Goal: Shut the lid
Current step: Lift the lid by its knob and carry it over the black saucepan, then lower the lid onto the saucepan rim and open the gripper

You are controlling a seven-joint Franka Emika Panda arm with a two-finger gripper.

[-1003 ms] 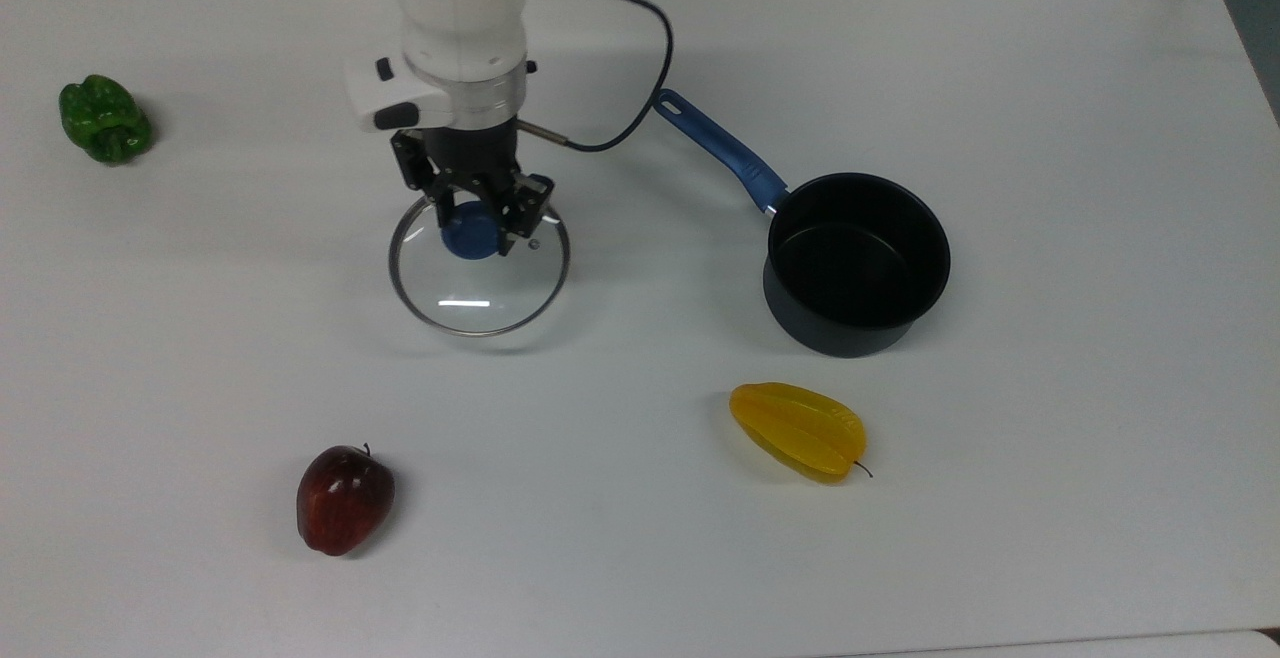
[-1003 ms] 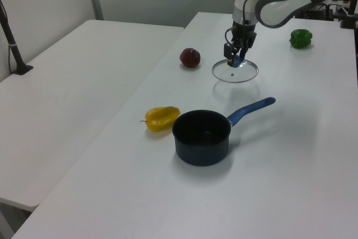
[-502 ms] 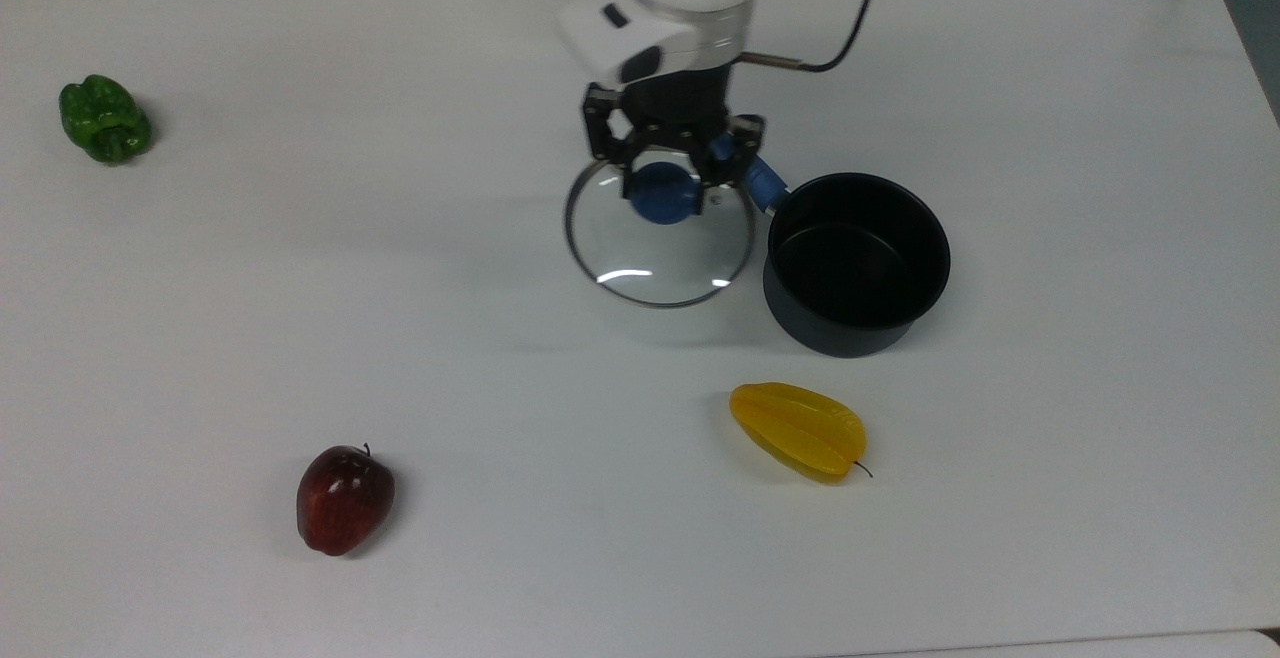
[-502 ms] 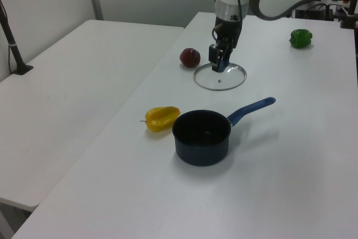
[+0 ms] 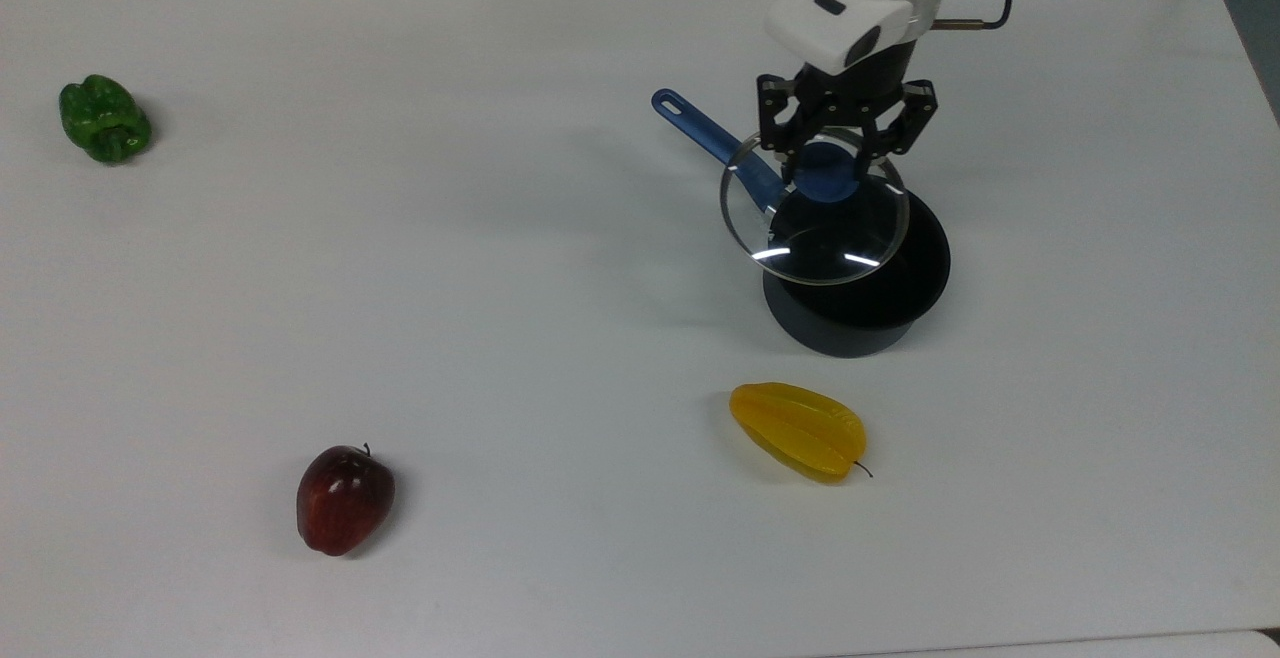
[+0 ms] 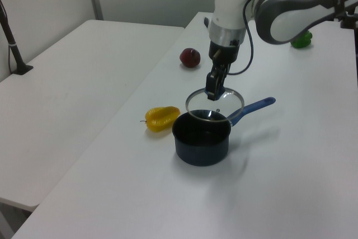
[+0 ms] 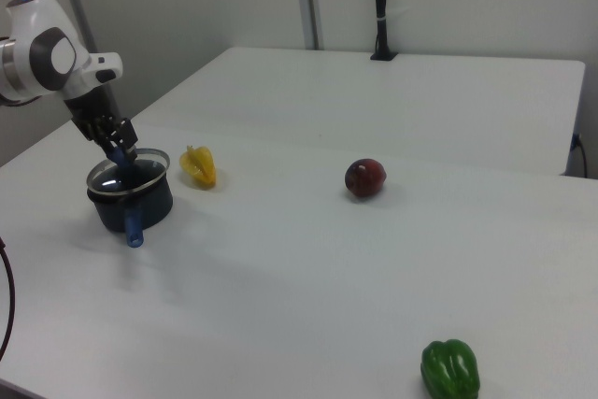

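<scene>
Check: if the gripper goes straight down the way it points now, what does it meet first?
Probably the saucepan. The gripper points down, shut on the lid by its knob, and the lid hangs over the pan's mouth, seemingly off-centre toward the handle.

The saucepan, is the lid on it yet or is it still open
Still open. The gripper holds the lid by its blue knob above the saucepan, off-centre over its mouth.

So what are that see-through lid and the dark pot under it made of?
The lid looks like clear glass: the pot's inside shows through it and it carries bright glints. Its thin rim seems to be polished metal, and its blue knob is probably plastic. The pot looks like metal with a matt dark, perhaps non-stick, coating; its blue handle has a smooth, likely plastic, finish.
</scene>
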